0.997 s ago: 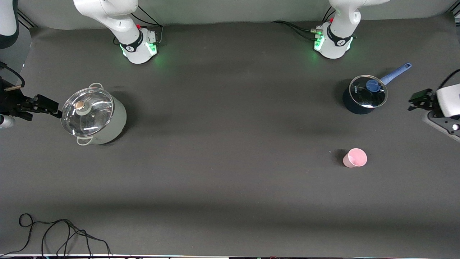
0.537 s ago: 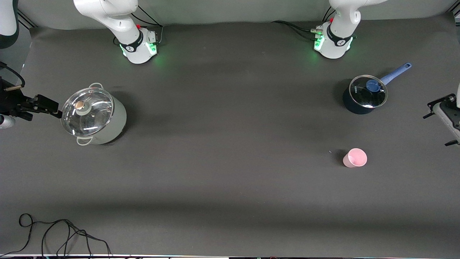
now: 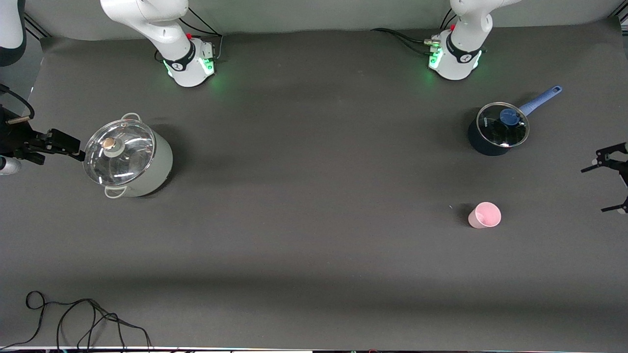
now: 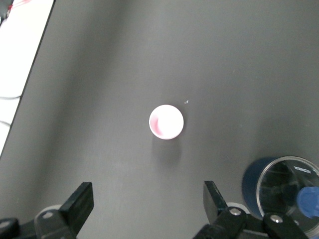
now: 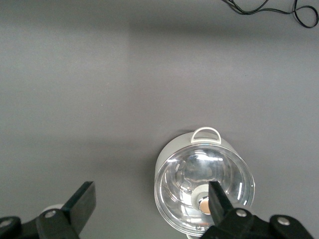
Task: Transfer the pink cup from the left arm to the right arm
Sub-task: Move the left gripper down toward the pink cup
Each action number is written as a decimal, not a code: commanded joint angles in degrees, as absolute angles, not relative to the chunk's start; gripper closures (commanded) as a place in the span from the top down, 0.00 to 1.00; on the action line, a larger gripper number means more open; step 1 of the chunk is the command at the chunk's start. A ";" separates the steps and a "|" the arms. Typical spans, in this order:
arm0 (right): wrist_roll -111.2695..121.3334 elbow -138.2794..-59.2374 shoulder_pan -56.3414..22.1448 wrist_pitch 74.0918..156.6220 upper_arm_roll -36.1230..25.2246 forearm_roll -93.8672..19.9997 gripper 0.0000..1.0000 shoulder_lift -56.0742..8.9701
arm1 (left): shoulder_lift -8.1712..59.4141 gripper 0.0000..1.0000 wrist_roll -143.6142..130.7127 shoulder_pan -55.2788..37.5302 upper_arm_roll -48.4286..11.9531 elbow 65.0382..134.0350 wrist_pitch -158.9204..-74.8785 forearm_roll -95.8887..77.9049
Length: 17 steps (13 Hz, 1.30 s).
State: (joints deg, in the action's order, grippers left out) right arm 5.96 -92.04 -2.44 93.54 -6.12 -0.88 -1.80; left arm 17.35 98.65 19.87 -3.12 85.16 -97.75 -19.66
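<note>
So the pink cup (image 3: 484, 215) is just sitting upright on the table (image 3: 314, 235) at the left arm's end, nearer the front camera than the small blue saucepan (image 3: 498, 129). Left gripper (image 3: 608, 184) hangs in the air over the table's edge at that same end, jaws spread wide, nothing in them. Right gripper (image 5: 149, 209) is also wide open and empty, up beside the big lidded pot (image 3: 128, 157), waiting
</note>
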 commanded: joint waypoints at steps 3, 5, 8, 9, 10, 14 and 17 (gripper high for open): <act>4.57 -91.32 -2.72 93.43 -6.06 -0.26 1.00 -1.93 | 24.50 0.98 113.79 25.92 -3.69 84.03 -98.00 -29.86; 4.57 -91.23 -2.73 93.51 -6.06 -0.35 1.00 -1.93 | 28.72 0.98 119.33 27.94 -3.69 83.41 -97.73 -34.26; 4.66 -91.14 -2.72 93.60 -6.06 -0.26 1.00 -2.02 | 34.87 0.98 126.89 29.97 -3.78 83.41 -97.56 -40.49; 4.66 -91.23 -2.64 93.60 -6.06 -0.26 1.00 -2.02 | 36.89 0.98 129.79 30.06 -3.78 83.41 -97.47 -42.52; 4.66 -91.23 -2.64 93.60 -6.06 -0.26 1.00 -2.11 | 38.74 0.98 133.21 30.23 -3.78 83.41 -97.47 -44.63; 4.66 -91.23 -2.64 93.60 -6.06 -0.35 1.00 -2.11 | 44.29 0.98 140.09 30.67 -3.87 83.85 -97.12 -49.39; 4.66 -91.23 -2.72 93.60 -6.06 -0.26 1.00 -2.11 | 50.08 0.98 144.83 30.59 -3.87 83.85 -97.12 -53.68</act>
State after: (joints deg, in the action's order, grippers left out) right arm 5.94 -92.02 -2.44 93.56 -6.12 -0.88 -1.82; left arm 46.39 140.98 30.11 -3.47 84.93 -97.74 -50.59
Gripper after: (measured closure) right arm 0.000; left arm 0.018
